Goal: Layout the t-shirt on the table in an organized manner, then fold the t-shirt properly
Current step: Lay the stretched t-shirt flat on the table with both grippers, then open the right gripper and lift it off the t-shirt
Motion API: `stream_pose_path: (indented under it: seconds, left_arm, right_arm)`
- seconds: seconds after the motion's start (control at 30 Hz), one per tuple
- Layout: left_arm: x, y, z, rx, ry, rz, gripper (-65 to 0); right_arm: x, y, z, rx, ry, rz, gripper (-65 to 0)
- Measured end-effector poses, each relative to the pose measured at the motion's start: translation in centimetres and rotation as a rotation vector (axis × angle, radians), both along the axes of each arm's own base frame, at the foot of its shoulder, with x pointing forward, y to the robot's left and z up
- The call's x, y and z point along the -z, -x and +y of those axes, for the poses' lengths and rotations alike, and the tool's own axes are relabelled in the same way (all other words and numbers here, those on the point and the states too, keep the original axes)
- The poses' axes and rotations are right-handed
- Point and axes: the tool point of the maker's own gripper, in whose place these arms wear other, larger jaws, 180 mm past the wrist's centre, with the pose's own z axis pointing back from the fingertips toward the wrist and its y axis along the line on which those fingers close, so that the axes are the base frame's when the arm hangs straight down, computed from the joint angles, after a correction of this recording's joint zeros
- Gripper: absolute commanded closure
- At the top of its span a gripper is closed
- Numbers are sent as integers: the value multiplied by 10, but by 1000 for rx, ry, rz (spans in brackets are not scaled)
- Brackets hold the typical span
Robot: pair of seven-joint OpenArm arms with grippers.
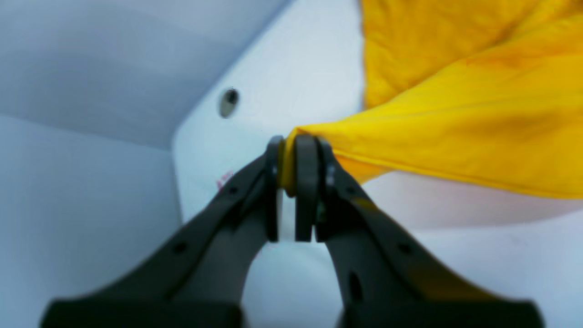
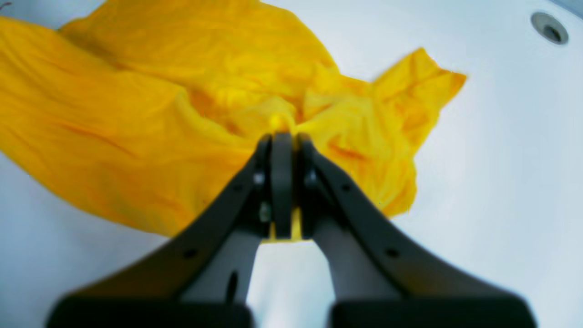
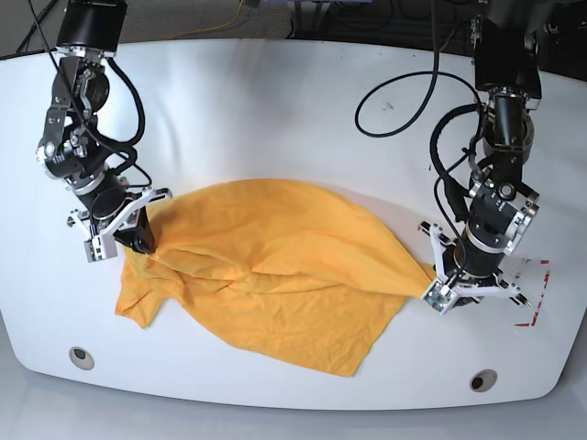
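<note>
Left pincer (image 1: 296, 182) clamped on t-shirt (image 3: 275, 266) edge; right pincer (image 2: 284, 182) clamped on bunched fabric at opposite side. Shirt sags rumpled between my two holds, mostly resting on surface (image 3: 275, 110). Judge it light, limp, wrinkle-prone; best gripped at hem corners or shoulders.

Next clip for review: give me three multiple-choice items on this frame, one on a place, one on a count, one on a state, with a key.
1. Where does the t-shirt lie?
A. on the table
B. on the floor
C. in a basket

2. How many round grommets show in the base view?
A. none
B. two
C. five

3. How does the left pincer stand?
A. wide open
B. shut on nothing
C. shut on the t-shirt

Key: 1 A, cloth spreads over the white top; 2 B, one near each front corner, the other; 3 C, yellow cloth sits pinched between its fingers.
</note>
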Motion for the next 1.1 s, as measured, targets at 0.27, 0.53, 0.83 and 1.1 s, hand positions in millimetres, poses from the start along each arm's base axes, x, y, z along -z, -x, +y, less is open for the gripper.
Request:
stream_pose_path:
  seconds: [0.27,0.53,0.83,1.1]
  left_arm:
    - [51,38,29,-62,-15,142,-34]
    - [95,79,37,-61,-26,280,-36]
    - [118,104,42,-72,-41,362,-128]
    - [118,105,42,-71,-40,362,-180]
  right_arm:
    - [36,38,14,-21,-11,134,0]
    - [55,57,17,-19,-17,219,0]
    - [69,69,22,-13,-36,268,-73]
    - [68,69,21,-8,-36,268,-494]
